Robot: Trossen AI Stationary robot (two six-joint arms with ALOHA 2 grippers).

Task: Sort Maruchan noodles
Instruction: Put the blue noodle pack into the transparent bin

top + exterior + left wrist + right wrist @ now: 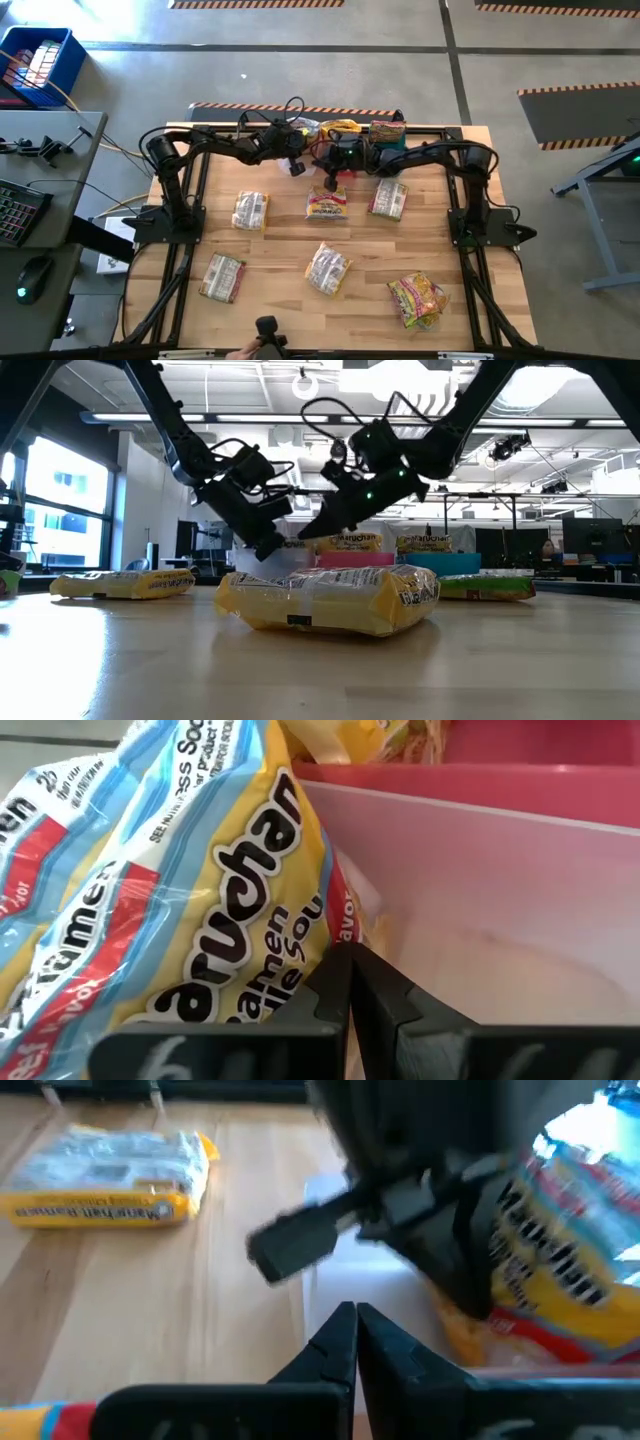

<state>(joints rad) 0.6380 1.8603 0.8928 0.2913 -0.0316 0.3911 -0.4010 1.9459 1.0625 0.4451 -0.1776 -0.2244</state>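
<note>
The left claw [297,166] hangs at the far middle of the table with its two fingers pressed together on nothing, its tip just beside a blue, red and yellow noodle packet [190,880] that stands on edge against the wall of a clear, whitish bin [480,900]. The right claw [330,182] is close by, fingers likewise together and empty, just above the nearest yellow packet [327,205] on the wood. More noodle packets lie loose across the table [280,250]: silvery ones at the left [250,210], front left [222,277], middle [327,268] and right of centre [388,198], and a reddish-green one [418,298] near the front right. Others already sit in the bins along the far edge. These packets look light and crinkly, with a stiff noodle block inside that would likely crack under a hard squeeze, and the film looks slippery. I would take hold across the short sides or by a sealed end flap. The yellow packet under the right claw lies flat, its long axis roughly along the far edge; the silvery ones mostly run front to back, slightly askew.
</note>
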